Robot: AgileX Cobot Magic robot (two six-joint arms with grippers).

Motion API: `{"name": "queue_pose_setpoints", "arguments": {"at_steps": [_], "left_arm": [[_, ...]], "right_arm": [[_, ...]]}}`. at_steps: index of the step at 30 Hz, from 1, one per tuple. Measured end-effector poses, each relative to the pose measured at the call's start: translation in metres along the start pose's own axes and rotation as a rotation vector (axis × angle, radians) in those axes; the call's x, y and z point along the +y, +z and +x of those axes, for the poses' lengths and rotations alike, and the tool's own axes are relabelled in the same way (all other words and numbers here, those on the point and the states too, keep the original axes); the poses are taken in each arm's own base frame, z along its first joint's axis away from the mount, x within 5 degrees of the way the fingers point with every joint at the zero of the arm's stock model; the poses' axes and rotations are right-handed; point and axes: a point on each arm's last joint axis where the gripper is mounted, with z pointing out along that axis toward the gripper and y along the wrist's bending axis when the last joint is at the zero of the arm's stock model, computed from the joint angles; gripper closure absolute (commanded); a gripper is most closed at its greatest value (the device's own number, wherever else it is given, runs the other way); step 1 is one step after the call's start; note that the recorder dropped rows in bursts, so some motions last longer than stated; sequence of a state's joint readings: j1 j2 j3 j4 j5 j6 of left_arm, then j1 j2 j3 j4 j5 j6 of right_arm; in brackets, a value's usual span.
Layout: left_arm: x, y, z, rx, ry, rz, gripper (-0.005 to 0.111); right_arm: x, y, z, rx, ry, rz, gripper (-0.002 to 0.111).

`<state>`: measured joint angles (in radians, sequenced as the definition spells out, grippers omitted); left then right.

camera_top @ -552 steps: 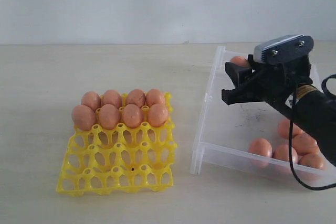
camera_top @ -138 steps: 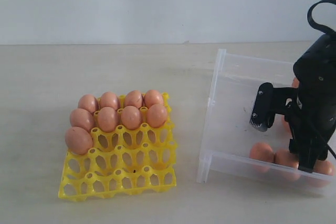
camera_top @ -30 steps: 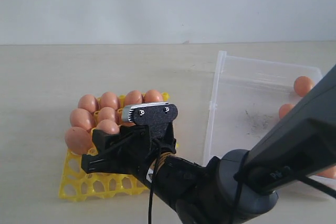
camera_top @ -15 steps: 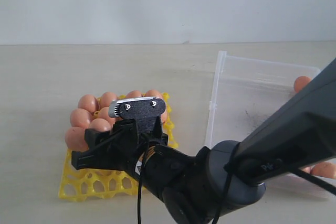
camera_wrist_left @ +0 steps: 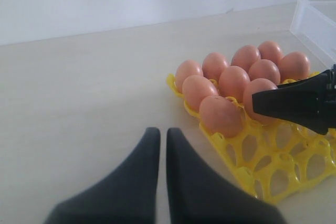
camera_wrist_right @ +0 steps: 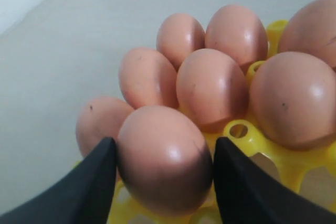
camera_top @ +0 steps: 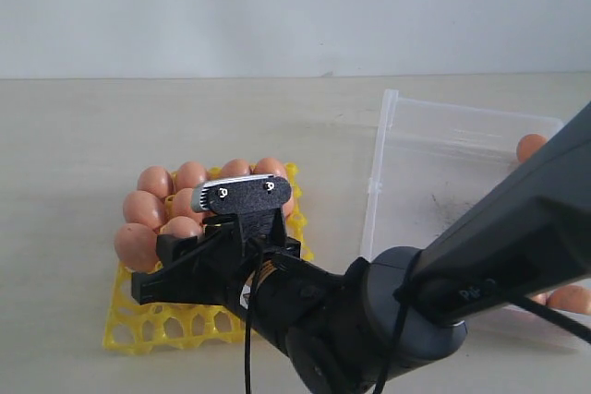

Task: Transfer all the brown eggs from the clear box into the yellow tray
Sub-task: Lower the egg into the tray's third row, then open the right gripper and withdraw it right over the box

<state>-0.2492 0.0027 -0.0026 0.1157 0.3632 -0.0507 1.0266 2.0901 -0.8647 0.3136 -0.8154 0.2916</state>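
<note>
The table point(camera_top: 83, 126) is the biggest thing here. On the right of the exterior view lies the box point(camera_top: 373, 193), its floor mostly bare. Two eggs point(camera_top: 530, 147) show in it, one by the far right end and one at the near right. My right arm point(camera_top: 499, 246) hides the rest, so I cannot count what is left inside.

Left of the box, apart from it, sits the tray point(camera_top: 120, 328). Its two far rows are full, four eggs each, and the third row has one egg at its outer end. That makes nine seated.

The tenth egg point(camera_wrist_right: 164, 161) is in my right gripper point(camera_wrist_right: 164, 145), in the third row just beside that end egg. My fingers point(camera_wrist_right: 89, 187) clamp its two sides, held wide by its girth. It is low over its cup, but its underside is hidden, so I cannot tell whether it rests there yet.

My left gripper point(camera_wrist_left: 161, 132) hangs over bare table near the tray. Its fingers are pressed almost together, only a slit between them, holding nothing.

I judge myself a little past halfway. With this egg released, ten cups would be open: two in the third row and the two whole near rows.
</note>
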Motion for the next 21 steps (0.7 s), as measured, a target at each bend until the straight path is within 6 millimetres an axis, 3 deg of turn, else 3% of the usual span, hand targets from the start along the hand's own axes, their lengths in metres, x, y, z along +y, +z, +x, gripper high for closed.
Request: {"name": "queue_pose_setpoints", "arguments": {"at_steps": [3,10,18,21], "left_arm": [[0.0,0.0,0.0,0.0,0.0,0.0,0.103],[0.0,0.0,0.0,0.0,0.0,0.0,0.103],[0.0,0.0,0.0,0.0,0.0,0.0,0.103],[0.0,0.0,0.0,0.0,0.0,0.0,0.103]], "right_arm": [[-0.001,0.0,0.0,0.0,0.006,0.007,0.1],[-0.001,0.0,0.0,0.0,0.007,0.008,0.054],[0.002,-0.002,-0.006,-0.01,0.009,0.003,0.051],[0.005,-0.01,-0.016,-0.069,-0.003,-0.016,0.051]]}}
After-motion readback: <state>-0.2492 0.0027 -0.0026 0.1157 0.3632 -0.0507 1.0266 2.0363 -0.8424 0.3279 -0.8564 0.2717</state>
